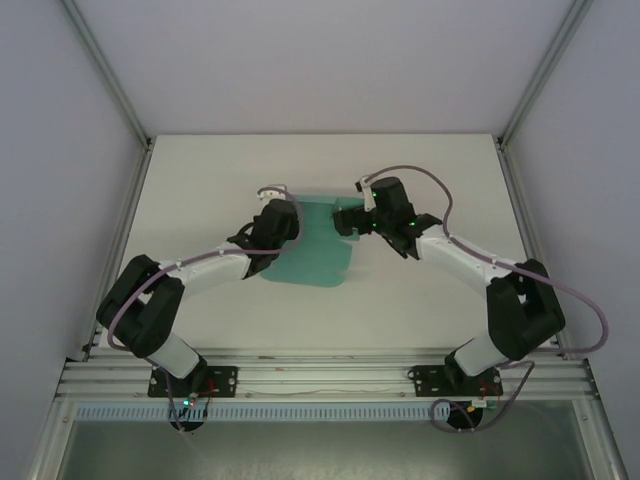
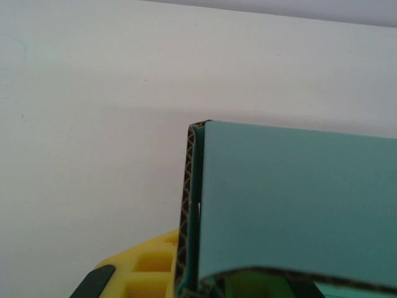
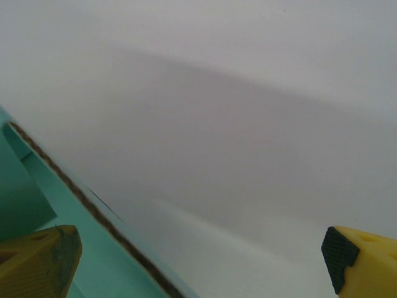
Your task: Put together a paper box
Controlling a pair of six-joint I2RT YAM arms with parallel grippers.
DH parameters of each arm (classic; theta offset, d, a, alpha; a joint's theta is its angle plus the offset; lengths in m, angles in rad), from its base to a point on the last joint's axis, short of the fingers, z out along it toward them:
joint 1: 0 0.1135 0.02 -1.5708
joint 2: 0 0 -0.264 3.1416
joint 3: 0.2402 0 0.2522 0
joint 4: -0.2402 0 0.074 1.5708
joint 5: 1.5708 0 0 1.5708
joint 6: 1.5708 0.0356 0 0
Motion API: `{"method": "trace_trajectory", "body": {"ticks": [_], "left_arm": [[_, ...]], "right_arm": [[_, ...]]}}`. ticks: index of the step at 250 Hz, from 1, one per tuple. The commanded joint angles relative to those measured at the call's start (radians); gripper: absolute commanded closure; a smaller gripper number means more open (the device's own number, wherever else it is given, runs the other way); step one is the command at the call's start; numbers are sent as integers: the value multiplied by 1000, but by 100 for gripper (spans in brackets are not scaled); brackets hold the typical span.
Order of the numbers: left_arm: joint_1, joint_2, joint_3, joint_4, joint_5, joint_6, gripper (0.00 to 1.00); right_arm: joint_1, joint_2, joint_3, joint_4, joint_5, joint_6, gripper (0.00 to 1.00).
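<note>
Paper box (image 1: 318, 250) sits between two inward-reaching arms.

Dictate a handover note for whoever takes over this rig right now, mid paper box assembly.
Left gripper: at the left edge of the paper box; it is gripping.
Right gripper: open, one finger over the card's right edge.
Box: mid-table between the arms, mostly a flat sheet.
Done: one panel looks folded over on the left side.
Left: remaining folds, tabs, closing.
</note>
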Motion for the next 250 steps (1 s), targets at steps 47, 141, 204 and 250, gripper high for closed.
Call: {"method": "trace_trajectory", "body": {"ticks": [47, 141, 204, 250], "left_arm": [[-37, 6, 33, 6, -14, -3, 100], [-37, -26, 42, -19, -113, -17, 100], [-33, -57, 45, -17, -88, -4, 100], [-33, -76, 36, -3, -38, 6, 100]], "right_arm": [[115, 88, 57, 185, 535, 217, 0], [140, -145, -81, -20, 559, 215, 0], [50, -381, -298, -144, 378, 266, 0], [-30, -359, -318, -101, 342, 280, 0]]}}
